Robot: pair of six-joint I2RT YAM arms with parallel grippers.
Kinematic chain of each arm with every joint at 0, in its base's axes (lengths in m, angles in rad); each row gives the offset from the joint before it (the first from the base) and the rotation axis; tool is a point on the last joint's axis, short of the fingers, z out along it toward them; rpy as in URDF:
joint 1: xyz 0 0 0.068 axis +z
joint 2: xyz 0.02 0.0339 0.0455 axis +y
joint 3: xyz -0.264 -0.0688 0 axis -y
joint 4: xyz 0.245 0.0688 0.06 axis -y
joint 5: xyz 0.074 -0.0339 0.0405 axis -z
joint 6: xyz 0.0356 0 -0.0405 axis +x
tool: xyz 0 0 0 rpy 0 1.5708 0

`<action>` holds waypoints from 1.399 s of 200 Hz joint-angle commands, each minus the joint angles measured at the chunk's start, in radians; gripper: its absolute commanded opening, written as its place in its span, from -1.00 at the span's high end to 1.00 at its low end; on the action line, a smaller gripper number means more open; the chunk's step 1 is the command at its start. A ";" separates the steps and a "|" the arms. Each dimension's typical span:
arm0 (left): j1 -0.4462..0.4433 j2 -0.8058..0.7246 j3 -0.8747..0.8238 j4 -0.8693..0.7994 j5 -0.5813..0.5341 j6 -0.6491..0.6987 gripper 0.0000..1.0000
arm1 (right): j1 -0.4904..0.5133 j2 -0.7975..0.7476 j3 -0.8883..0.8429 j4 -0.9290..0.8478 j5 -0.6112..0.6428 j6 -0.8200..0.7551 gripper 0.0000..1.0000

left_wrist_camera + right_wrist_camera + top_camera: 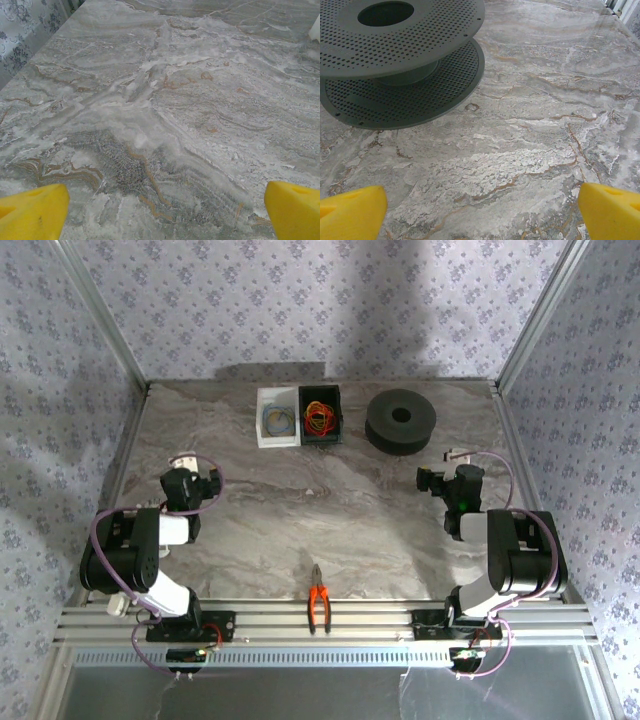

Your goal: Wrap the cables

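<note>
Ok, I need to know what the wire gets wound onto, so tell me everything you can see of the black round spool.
The black round spool lies flat on the marble-patterned table, at its far right, right of the small black box and apart from it. In the right wrist view it looks like dark grey plastic: two perforated round flanges joined by a narrower core, with a round hole through the top. The core is bare, with nothing wound on it. Only the table touches it.

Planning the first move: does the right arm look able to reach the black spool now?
Probably yes: the black spool lies flat just ahead of the open right claw, with bare table between them.
</note>
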 commanded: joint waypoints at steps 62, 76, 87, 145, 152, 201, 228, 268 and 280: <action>-0.028 -0.091 0.332 -0.624 -0.135 -0.052 -0.99 | -0.008 -0.093 0.213 -0.438 0.014 0.032 -0.99; -0.032 -0.081 0.453 -0.837 -0.119 -0.102 -0.99 | -0.014 -0.118 0.276 -0.550 -0.021 0.094 -0.99; -0.033 -0.061 0.545 -0.993 -0.080 -0.128 -0.99 | -0.024 -0.130 0.316 -0.617 -0.075 0.165 -0.99; -0.041 0.024 0.756 -1.448 0.126 -0.188 -0.99 | -0.070 -0.045 0.334 -0.394 -0.407 0.579 -0.97; -0.043 0.005 0.744 -1.447 0.147 -0.193 -0.99 | -0.073 -0.018 0.335 -0.352 -0.423 0.613 -0.95; -0.071 -0.069 0.708 -1.484 0.139 -0.187 -0.99 | -0.072 0.201 0.369 -0.086 -0.466 0.813 -0.79; -0.080 -0.080 0.700 -1.484 0.129 -0.183 -0.99 | -0.054 0.314 0.403 0.023 -0.444 0.867 -0.73; -0.095 -0.091 0.700 -1.510 0.117 -0.183 -0.99 | -0.028 0.455 0.495 0.111 -0.429 0.916 -0.58; -0.098 -0.095 0.699 -1.511 0.112 -0.186 -0.99 | -0.021 0.479 0.521 0.113 -0.419 0.922 -0.54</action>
